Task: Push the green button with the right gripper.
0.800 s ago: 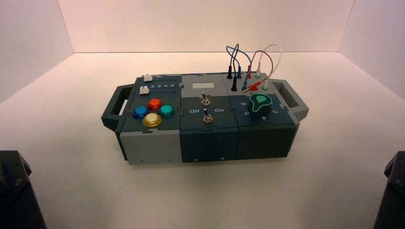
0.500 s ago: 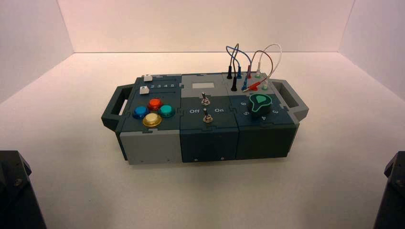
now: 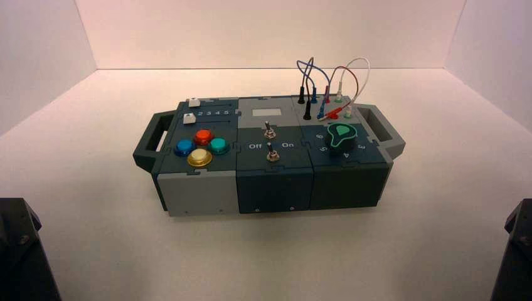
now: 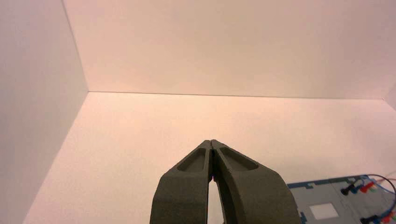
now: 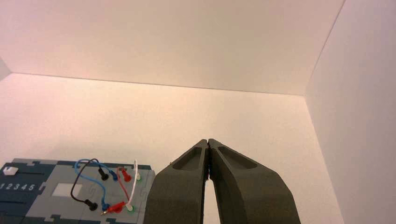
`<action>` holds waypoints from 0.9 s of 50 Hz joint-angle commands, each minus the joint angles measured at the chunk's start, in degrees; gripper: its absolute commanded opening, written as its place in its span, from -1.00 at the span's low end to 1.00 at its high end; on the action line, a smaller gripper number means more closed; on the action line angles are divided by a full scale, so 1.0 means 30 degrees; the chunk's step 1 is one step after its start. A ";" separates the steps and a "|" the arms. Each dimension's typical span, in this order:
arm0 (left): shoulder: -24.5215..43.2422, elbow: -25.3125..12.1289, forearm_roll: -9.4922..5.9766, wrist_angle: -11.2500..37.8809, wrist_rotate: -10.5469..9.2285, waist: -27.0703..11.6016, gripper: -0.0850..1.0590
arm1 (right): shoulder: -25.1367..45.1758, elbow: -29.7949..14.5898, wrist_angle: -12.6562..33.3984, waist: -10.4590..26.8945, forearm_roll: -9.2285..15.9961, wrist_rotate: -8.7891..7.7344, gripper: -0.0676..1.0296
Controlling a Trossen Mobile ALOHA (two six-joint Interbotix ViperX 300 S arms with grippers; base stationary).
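The green button (image 3: 219, 145) is a small teal dome on the left module of the box (image 3: 194, 194), beside the red button (image 3: 203, 136), the blue button (image 3: 184, 147) and the yellow button (image 3: 199, 157). My right gripper (image 5: 207, 141) is shut and empty, parked at the near right; only part of that arm (image 3: 516, 251) shows in the high view, far from the button. My left gripper (image 4: 211, 142) is shut and empty, parked at the near left, its arm (image 3: 22, 251) at the high view's corner. The green button is out of both wrist views.
The box has two toggle switches (image 3: 270, 143) in the middle, a green-edged pointer knob (image 3: 342, 135) on the right, and plugged wires (image 3: 326, 88) at the back right, also in the right wrist view (image 5: 107, 186). Handles (image 3: 149, 141) stick out at both ends. White walls enclose the table.
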 commanded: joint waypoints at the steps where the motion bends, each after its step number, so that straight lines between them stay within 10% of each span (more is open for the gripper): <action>1: 0.0352 -0.0908 0.0029 0.0645 0.0146 -0.0879 -0.91 | 0.0352 -0.0645 0.0000 -0.0029 0.0088 0.0088 -0.92; 23: 0.2344 -0.2490 0.0000 0.5156 0.0146 -0.5273 -0.91 | 0.2871 -0.1523 0.2168 0.0410 0.0850 0.0029 -0.92; 45: 0.5596 -0.4541 -0.0234 0.9170 0.0029 -0.8672 -0.91 | 0.5771 -0.2051 0.3457 0.3750 0.0850 -0.0059 -0.92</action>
